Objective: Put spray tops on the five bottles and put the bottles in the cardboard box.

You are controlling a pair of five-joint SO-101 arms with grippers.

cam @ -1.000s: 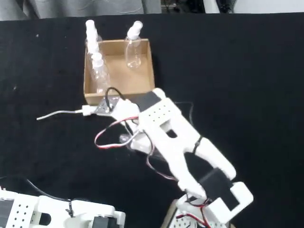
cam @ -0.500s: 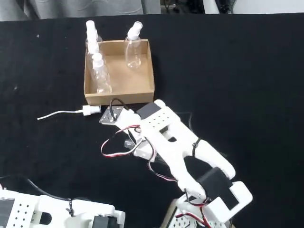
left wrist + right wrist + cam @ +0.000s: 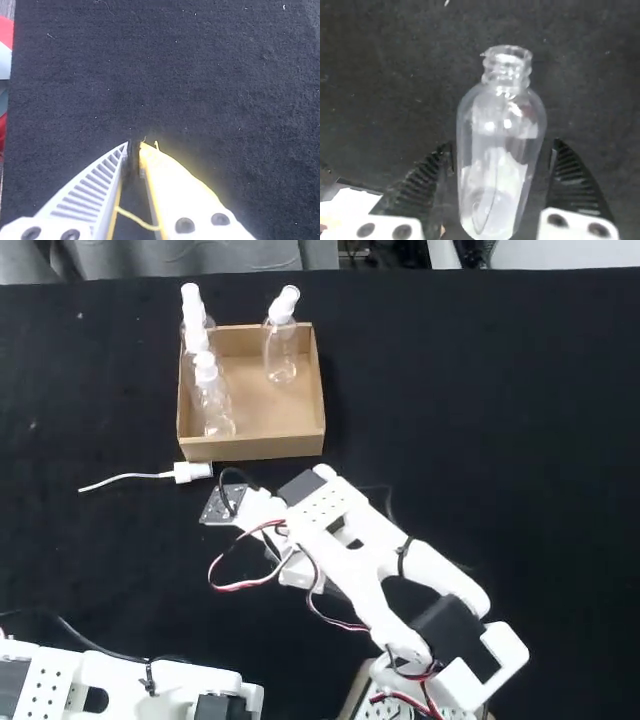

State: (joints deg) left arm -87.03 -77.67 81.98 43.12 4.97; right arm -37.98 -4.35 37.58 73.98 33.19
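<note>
Black cloth (image 3: 500, 390): right pincer (image 3: 502, 146) straddles uncapped bottle (image 3: 506, 115), grip unclear; spray top (image 3: 190, 473) beside box (image 3: 250, 447).

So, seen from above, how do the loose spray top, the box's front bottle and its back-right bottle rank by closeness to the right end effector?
1. Loose spray top, on the table just outside the box.
2. Front bottle, by the box's left wall.
3. Back-right bottle, in the far corner.
</note>
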